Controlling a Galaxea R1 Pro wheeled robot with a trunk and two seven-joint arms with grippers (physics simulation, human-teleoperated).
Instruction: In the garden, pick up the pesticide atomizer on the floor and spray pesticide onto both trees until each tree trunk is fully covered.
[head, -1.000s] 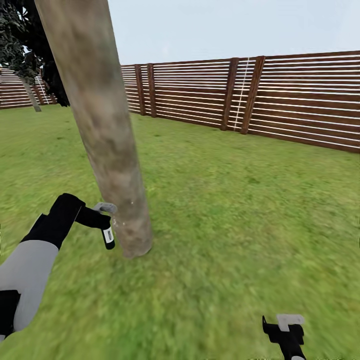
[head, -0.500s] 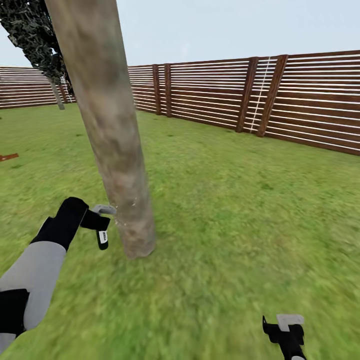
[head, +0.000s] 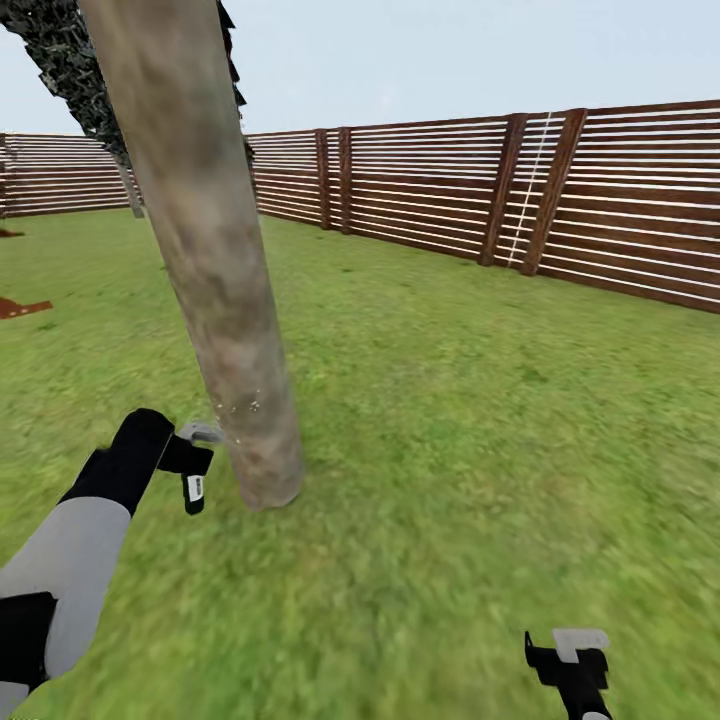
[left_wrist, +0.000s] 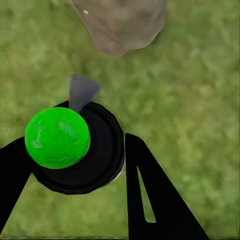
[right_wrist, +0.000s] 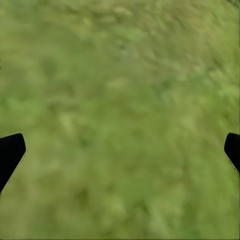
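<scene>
- At the far left of the head view, a flat reddish-brown patch (head: 20, 307) lies on the green lawn (head: 480, 420), and a thin-trunked, dark-leaved tree (head: 70, 60) stands back by the fence.
- Low on the left, the left gripper (head: 190, 465) pinches the small black pesticide atomizer (head: 194, 488) with its white label; the bottle hangs just beside the base of the trunk, its grey nozzle toward the bark.
- In the left wrist view the black fingers (left_wrist: 150, 195) clamp the atomizer (left_wrist: 80, 150) — its round black body carries a bright green ball on top.
- Next comes the thick, mottled beige-grey tree trunk (head: 210, 260), a few fine white specks low on it.
- Behind, the brown horizontal-slat wooden fence (head: 600, 200) runs across.
- At the bottom right, the right gripper (head: 572, 665) hangs over grass — its fingertips (right_wrist: 10, 150) spread wide, holding nothing.
</scene>
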